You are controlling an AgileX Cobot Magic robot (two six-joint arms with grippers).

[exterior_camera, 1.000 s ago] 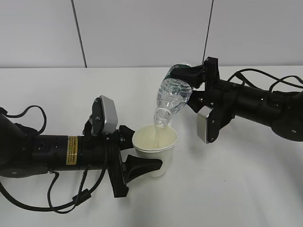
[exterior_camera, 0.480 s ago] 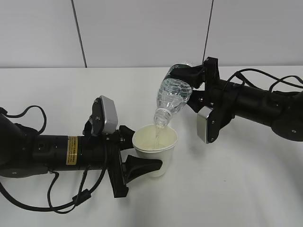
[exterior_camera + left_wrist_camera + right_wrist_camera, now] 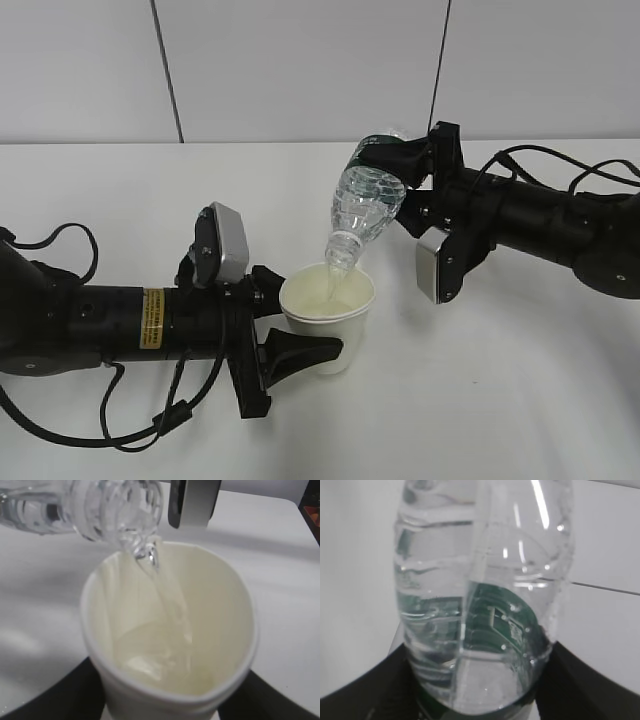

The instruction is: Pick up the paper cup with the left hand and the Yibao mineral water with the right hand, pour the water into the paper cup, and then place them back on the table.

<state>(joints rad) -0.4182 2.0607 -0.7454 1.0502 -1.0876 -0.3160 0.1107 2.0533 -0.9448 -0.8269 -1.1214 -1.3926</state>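
Note:
The cream paper cup (image 3: 328, 318) stands upright, held in my left gripper (image 3: 300, 335), whose black fingers (image 3: 55, 695) clasp its sides. The left wrist view looks down into the paper cup (image 3: 220, 630), partly filled with water. Above it the Yibao mineral water (image 3: 367, 202) is tipped mouth-down over the rim, my right gripper (image 3: 405, 165) shut on its body. A thin stream runs from the bottle mouth (image 3: 145, 550) into the cup. In the right wrist view the clear ribbed Yibao mineral water (image 3: 480, 605) with its green label fills the frame between the black fingers (image 3: 590, 680).
The white table (image 3: 500, 400) spreads under both arms. A pale wall with two dark vertical seams (image 3: 168, 70) rises behind it. Black cables (image 3: 60, 250) trail from the left arm and cables (image 3: 590, 170) from the right arm.

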